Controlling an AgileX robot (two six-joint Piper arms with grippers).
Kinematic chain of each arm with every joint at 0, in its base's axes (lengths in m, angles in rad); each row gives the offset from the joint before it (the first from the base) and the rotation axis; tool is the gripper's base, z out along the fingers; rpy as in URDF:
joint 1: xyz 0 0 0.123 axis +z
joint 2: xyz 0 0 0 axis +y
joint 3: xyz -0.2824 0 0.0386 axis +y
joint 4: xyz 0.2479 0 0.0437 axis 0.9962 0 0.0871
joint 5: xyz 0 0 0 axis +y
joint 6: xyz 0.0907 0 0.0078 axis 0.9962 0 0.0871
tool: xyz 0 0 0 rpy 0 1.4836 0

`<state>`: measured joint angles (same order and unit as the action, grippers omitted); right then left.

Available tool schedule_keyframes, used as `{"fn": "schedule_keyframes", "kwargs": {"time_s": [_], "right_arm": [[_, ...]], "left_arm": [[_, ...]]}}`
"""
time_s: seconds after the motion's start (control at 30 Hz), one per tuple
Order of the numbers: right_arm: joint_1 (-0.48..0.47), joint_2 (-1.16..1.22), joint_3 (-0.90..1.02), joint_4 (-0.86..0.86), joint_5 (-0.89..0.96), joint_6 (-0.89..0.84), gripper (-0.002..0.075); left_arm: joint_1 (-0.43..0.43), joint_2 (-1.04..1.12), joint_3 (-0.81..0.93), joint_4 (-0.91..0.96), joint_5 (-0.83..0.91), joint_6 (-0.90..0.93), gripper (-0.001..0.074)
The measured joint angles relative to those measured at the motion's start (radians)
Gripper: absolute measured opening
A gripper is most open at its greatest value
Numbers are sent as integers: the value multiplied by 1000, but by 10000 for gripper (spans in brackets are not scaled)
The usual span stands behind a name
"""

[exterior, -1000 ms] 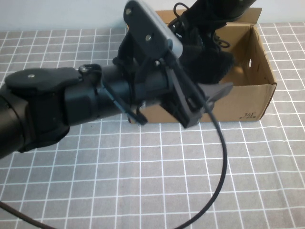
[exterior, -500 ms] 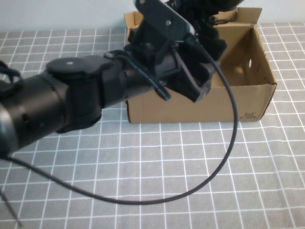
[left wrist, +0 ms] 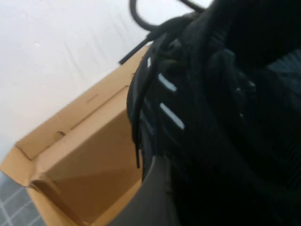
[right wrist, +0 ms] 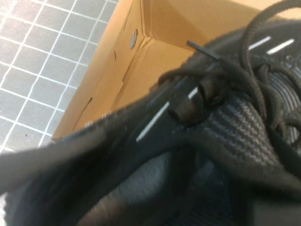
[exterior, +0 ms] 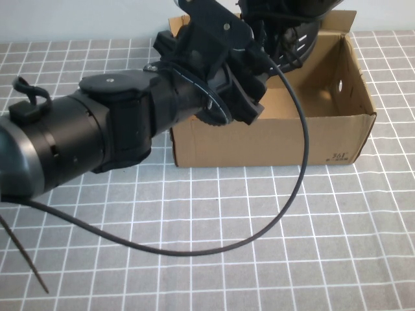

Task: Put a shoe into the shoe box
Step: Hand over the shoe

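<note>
The black knit shoe (exterior: 288,35) hangs over the back part of the open brown shoe box (exterior: 272,139). My left gripper (exterior: 266,55) reaches over the box's front left corner and is open beside the shoe; its wrist hides the fingertips in the high view. In the left wrist view the shoe (left wrist: 211,117) with its grey stripes fills the frame above the box's inside (left wrist: 84,155), and one grey finger (left wrist: 153,200) lies against it. My right gripper (exterior: 292,8) comes in from the far side and is shut on the shoe (right wrist: 235,122), next to the box wall (right wrist: 117,80).
The left arm's black cable (exterior: 285,214) loops over the grey checked cloth (exterior: 363,246) in front of the box. The box's flap lid (exterior: 337,19) stands up at the back. A round hole (exterior: 342,84) shows in the right wall.
The left arm has pushed forward and down toward the box's back. The shoe has stayed over the box. The cable loop has swung left.
</note>
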<state>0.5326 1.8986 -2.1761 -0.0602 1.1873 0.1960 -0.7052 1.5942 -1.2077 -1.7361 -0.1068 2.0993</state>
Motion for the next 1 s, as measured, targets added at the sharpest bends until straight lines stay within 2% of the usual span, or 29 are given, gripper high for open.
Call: {"fn": "schedule_keyframes", "kwargs": {"time_s": [0.33, 0.9, 1.0], "right_arm": [[0, 0, 0, 15, 24, -34, 2], [0, 16, 0, 18, 44, -72, 2], [0, 16, 0, 18, 44, -74, 2]], "left_arm": [[0, 26, -12, -3, 28, 87, 670], [0, 80, -17, -3, -21, 92, 668], [0, 87, -22, -3, -26, 92, 622]]}}
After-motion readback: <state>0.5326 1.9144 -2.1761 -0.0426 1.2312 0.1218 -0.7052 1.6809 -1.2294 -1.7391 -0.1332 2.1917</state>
